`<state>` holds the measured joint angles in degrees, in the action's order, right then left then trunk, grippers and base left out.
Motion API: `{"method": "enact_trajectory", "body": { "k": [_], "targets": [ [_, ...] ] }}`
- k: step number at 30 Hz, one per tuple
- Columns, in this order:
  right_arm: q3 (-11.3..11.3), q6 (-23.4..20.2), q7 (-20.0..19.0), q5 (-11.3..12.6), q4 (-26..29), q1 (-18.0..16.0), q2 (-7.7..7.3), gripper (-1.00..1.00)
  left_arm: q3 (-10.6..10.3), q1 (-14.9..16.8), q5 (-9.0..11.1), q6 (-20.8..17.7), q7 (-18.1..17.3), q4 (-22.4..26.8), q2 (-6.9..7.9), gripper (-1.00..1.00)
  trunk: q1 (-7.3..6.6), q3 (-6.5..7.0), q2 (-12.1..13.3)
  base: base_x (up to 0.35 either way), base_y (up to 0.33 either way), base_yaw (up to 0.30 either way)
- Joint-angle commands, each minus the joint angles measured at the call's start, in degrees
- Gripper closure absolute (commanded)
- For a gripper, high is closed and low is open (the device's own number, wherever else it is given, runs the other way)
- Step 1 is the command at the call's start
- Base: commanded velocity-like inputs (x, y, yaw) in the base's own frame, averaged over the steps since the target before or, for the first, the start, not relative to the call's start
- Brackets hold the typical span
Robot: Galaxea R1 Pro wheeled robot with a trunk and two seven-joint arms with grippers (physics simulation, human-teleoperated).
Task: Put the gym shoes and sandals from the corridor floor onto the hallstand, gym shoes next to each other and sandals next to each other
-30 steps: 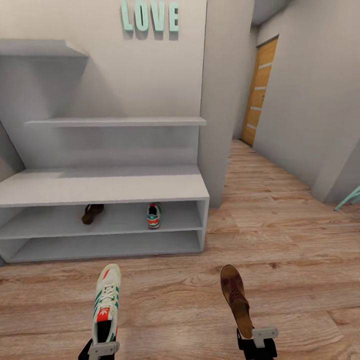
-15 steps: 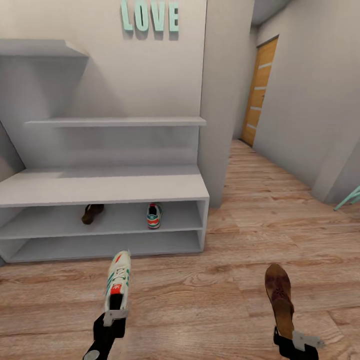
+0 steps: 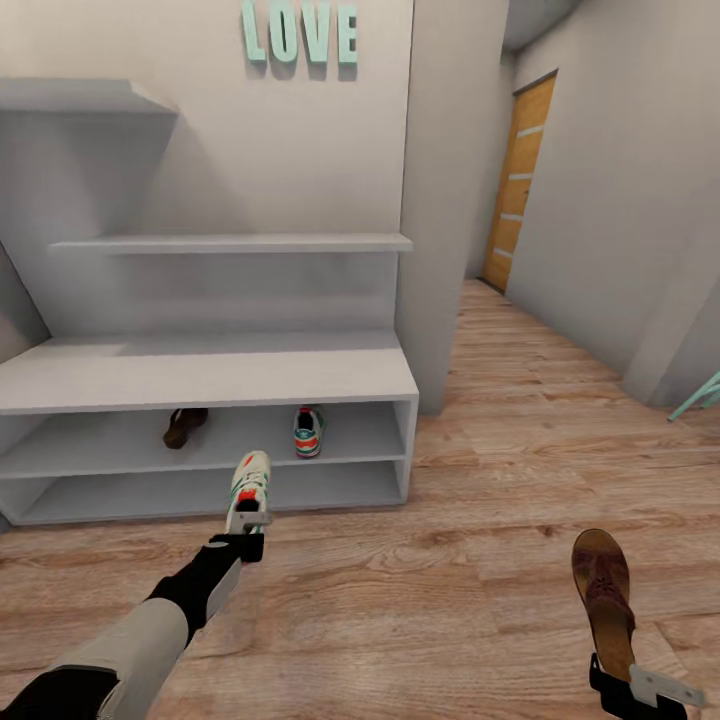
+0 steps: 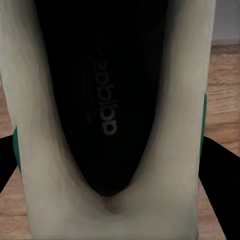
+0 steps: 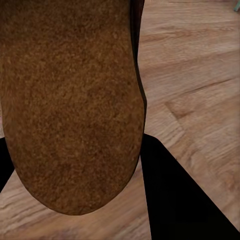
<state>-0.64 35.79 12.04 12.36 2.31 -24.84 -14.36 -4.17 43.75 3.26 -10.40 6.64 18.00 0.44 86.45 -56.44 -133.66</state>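
Left gripper [image 3: 247, 531] clamped on white sneaker [image 3: 248, 487] at lower centre-left; right gripper [image 3: 640, 688] pinching brown sandal [image 3: 604, 588], lower right corner.

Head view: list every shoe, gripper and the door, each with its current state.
White green-striped sneaker: held by its heel, off the floor, toe toward the rack.
Brown flat sandal: held by its heel, above the floor.
Second sneaker: resting on the rack's upper open shelf.
Second brown sandal: resting on that same shelf.
Left gripper: shut on sneaker.
Right gripper: shut on sandal.
Orange door: closed.
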Motion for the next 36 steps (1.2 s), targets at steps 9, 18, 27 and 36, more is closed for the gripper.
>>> {"method": "enact_trajectory", "body": {
  "k": [9,18,27,36],
  "targets": [
    [-0.1,0.2,0.0,0.2,0.1,0.0,0.99,1.0,-0.8,1.8,-0.1,-3.5,-2.6,4.2,0.25,1.0,-0.01,-0.05,0.0,0.0,0.0,0.0],
    [-0.2,0.2,0.0,0.2,0.0,0.0,1.09,1.0,-0.4,4.5,-0.1,-10.8,-5.8,5.5,1.29,1.0,1.09,-1.35,-2.0,0.0,0.0,0.0],
    [-0.2,0.2,0.0,0.2,0.0,0.0,1.01,1.0,-0.4,5.4,-0.1,-11.0,-5.2,5.5,1.39,1.0,2.85,-3.57,-5.2,0.0,0.0,0.0],
    [0.0,0.2,0.0,0.0,0.0,0.0,0.95,1.0,-0.4,5.4,-0.2,-11.1,-5.1,5.6,1.35,1.0,2.85,-3.67,-5.2,0.0,0.0,0.0]
  ]
}}
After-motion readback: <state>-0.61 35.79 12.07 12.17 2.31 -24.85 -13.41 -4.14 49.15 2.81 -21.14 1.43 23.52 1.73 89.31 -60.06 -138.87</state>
